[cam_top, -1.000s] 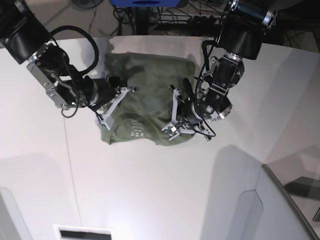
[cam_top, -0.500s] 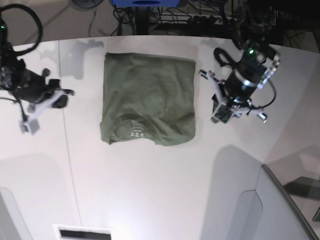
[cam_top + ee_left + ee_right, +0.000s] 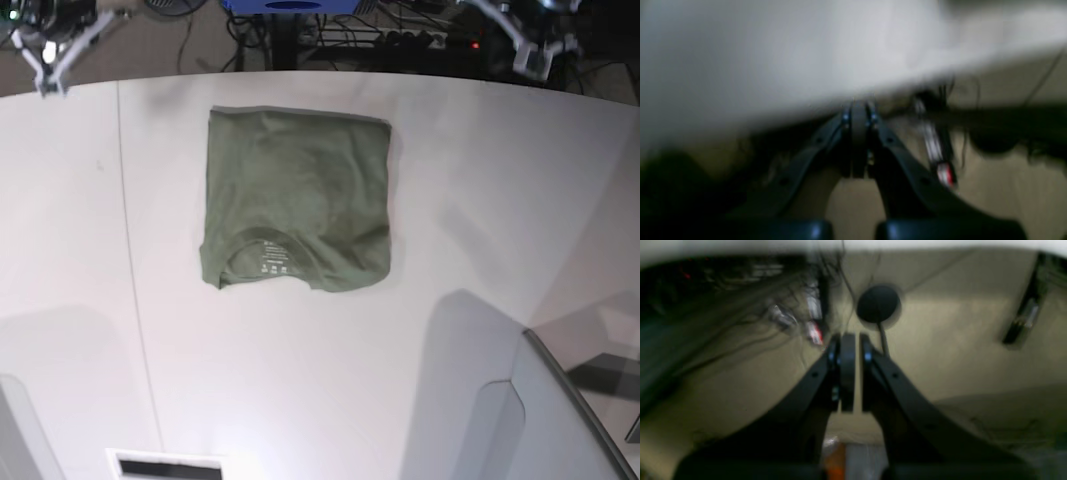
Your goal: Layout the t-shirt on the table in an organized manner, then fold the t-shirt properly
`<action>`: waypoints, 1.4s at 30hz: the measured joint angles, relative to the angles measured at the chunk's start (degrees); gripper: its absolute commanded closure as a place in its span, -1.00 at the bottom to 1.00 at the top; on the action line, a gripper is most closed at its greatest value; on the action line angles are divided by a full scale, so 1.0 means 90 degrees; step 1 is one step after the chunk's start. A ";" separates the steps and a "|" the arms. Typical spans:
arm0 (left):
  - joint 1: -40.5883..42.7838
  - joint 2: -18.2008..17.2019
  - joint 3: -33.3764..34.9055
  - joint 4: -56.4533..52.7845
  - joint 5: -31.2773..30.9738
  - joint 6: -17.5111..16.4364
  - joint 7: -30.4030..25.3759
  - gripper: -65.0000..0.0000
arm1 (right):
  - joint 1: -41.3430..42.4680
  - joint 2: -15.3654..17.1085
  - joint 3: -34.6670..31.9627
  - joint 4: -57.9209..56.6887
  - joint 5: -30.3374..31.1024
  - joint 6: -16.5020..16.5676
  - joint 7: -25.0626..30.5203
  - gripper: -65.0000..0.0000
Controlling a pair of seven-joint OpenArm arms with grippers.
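The olive-green t-shirt [image 3: 297,198] lies folded into a neat rectangle on the white table [image 3: 320,360], neckline and white label toward the near side. Nothing touches it. My right gripper [image 3: 45,85] hangs at the far left corner, above the table's back edge. My left gripper [image 3: 530,58] is at the far right corner, also well away from the shirt. In the left wrist view the left gripper [image 3: 858,140] is shut and empty, with the blurred table [image 3: 773,50] beyond it. The right gripper [image 3: 852,373] is shut and empty over the floor.
A grey translucent panel [image 3: 560,420] rises at the near right. A white slotted box [image 3: 165,465] sits at the near edge. Beyond the far edge are cables, a blue object [image 3: 290,5] and a round black stand base [image 3: 878,303].
Both arms have let go of the shirt and pulled back from its near edge to the far corners. The shirt stays flat and folded.
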 measured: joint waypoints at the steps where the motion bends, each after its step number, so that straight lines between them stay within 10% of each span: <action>1: 0.0155 -0.0029 0.0002 -0.0304 0.0095 0.0012 -0.0185 1.00 | -0.0168 0.0032 -0.0202 -0.0102 -0.0306 0.0153 0.0022 0.91; 6: -0.0267 -0.0044 0.0374 -0.3286 0.1780 0.0044 -0.1309 1.00 | 0.0619 -0.0476 -0.2008 -0.2319 -0.1399 0.1809 0.0214 0.91; 11: -0.2059 -0.0085 0.0879 -0.7677 0.2562 0.0206 -0.3177 1.00 | 0.2399 -0.1960 -0.3657 -0.6574 -0.1812 0.2093 0.0967 0.90; 14: -0.3699 -0.0323 0.1161 -1.0613 0.2909 0.0838 -0.4095 1.00 | 0.3449 -0.3121 -0.4294 -0.9959 -0.2215 0.2062 0.3070 0.89; 17: -0.4466 -0.0452 0.1394 -1.1077 0.3135 0.1416 -0.4668 1.00 | 0.3946 -0.3849 -0.4568 -1.2201 -0.2402 0.2035 0.5646 0.89; 22: -0.4622 -0.0328 0.1464 -1.0720 0.3215 0.1581 -0.4687 1.00 | 0.3849 -0.4034 -0.3934 -1.2133 -0.2021 0.2079 0.7322 0.89; 30: -0.4600 -0.0418 0.1489 -1.0751 0.4469 0.1581 -0.4592 1.00 | 0.3271 -0.3759 -0.2293 -1.1385 -0.1778 0.2057 0.7172 0.89; 42: -0.4813 -0.0367 0.1486 -1.0690 0.4573 0.1586 -0.4651 1.00 | 0.3334 -0.3631 -0.2161 -1.1356 -0.1800 0.2079 0.7220 0.89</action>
